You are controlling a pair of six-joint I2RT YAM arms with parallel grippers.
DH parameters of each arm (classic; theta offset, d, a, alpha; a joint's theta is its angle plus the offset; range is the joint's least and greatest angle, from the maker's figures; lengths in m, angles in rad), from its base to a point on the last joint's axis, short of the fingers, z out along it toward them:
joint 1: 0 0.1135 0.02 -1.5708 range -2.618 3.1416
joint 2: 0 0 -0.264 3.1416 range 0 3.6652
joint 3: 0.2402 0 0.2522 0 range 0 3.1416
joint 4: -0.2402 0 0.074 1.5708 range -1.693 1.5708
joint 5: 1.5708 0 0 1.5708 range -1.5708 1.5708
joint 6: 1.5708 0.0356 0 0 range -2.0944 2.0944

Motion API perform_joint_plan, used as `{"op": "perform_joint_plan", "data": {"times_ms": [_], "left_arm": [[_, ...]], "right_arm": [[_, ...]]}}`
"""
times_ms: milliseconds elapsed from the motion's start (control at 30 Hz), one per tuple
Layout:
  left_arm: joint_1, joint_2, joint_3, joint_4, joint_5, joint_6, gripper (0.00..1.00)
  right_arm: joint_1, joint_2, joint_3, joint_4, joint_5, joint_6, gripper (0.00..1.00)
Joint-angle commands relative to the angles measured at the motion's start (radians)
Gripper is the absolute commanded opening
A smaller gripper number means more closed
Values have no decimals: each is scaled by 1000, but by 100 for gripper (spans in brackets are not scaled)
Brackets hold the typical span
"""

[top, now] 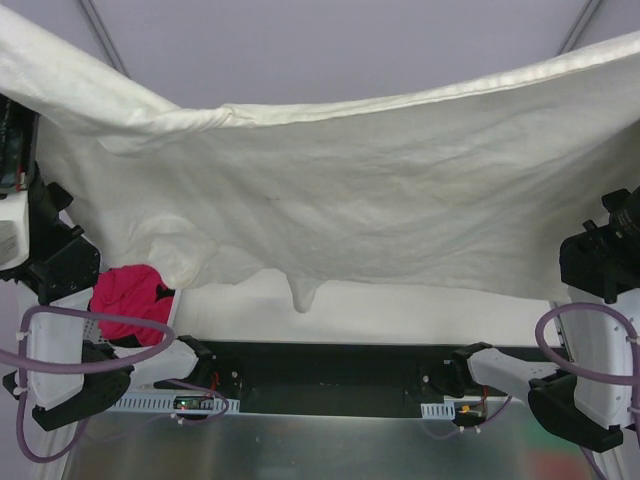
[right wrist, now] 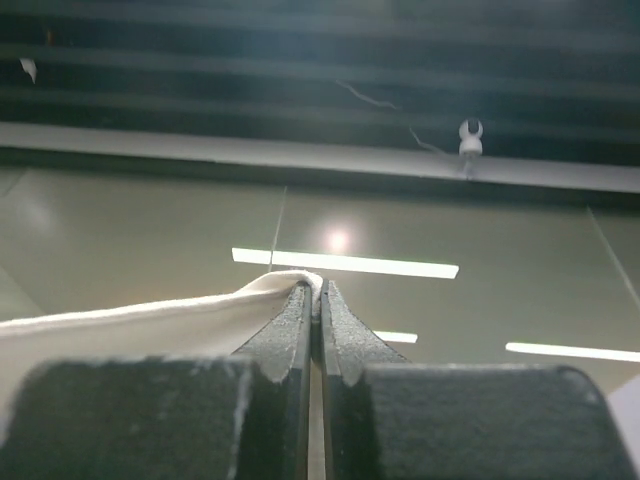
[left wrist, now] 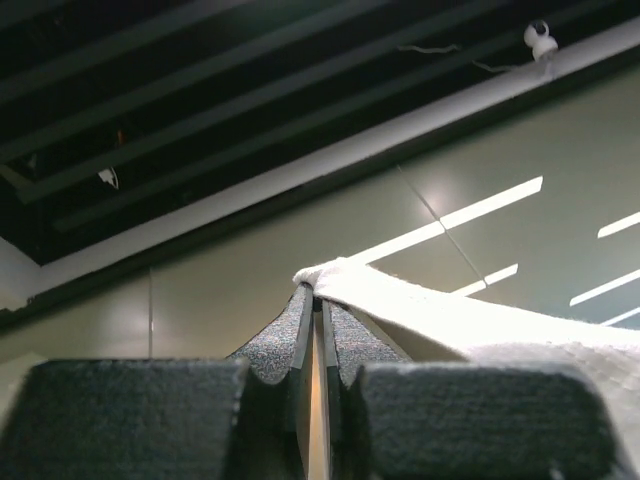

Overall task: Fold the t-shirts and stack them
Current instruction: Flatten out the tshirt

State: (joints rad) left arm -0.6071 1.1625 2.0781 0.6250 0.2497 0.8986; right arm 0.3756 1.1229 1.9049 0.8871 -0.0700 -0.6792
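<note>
Cream-white t-shirt (top: 380, 190) hangs spread in the air, left to right across the top view, hiding most of the worktop (top: 420, 315). Its 2 upper corners run off frame, so neither grip shows there. Wrist views: left jaws clamped on a bunched shirt edge, right jaws clamped on another edge, both aimed up at the ceiling. Lower hem sags unevenly, 1 tab dangling centre-left. Red cloth lump (top: 130, 292) peeks out near left, partly covered; can't tell what it is.
</note>
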Motion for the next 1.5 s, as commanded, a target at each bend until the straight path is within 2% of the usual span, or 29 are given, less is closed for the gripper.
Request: {"op": "perform_joint_plan", "data": {"times_ms": [0, 500, 633, 833, 900, 1033, 1167, 1233, 1267, 1300, 1333, 1367, 1400, 1433, 1467], "left_arm": [[4, -17, 45, 78, 65, -52, 0], [4, -11, 56, 61, 42, -73, 0], [4, -15, -40, 87, -16, -18, 0], [10, 29, -226, 252, -231, 120, 0], [56, 72, -272, 340, -303, 154, 0], [194, 137, -436, 419, -426, 39, 0], [305, 236, -648, 504, -512, -180, 0], [348, 310, -716, 507, -561, -220, 0], [360, 386, -724, 483, -581, -249, 0], [377, 431, -731, 470, -601, -280, 4], [392, 472, -739, 443, -619, -323, 17], [423, 561, -733, 420, -627, -386, 42], [428, 606, -699, 404, -645, -395, 66], [429, 690, -681, 400, -665, -395, 96], [428, 727, -656, 391, -678, -367, 99]], "right_arm": [[3, -25, 46, 111, -57, 32, 1], [2, -38, 23, 70, -54, 37, 1], [2, -44, -61, 90, -8, 4, 1], [2, -23, -257, 147, 112, -89, 1], [2, -3, -296, 148, 160, -112, 1], [-3, 105, -380, 127, 324, -184, 1], [-41, 257, -440, 58, 469, -163, 1], [-56, 342, -420, -64, 546, -129, 1], [-78, 451, -403, -123, 562, -100, 1], [-95, 509, -323, -304, 578, -6, 10], [-105, 578, -269, -417, 605, 38, 21], [-115, 633, -230, -489, 622, 67, 40], [-118, 722, -180, -570, 631, 110, 91], [-121, 757, -161, -605, 636, 119, 96], [-122, 782, -147, -635, 645, 127, 96]]}}
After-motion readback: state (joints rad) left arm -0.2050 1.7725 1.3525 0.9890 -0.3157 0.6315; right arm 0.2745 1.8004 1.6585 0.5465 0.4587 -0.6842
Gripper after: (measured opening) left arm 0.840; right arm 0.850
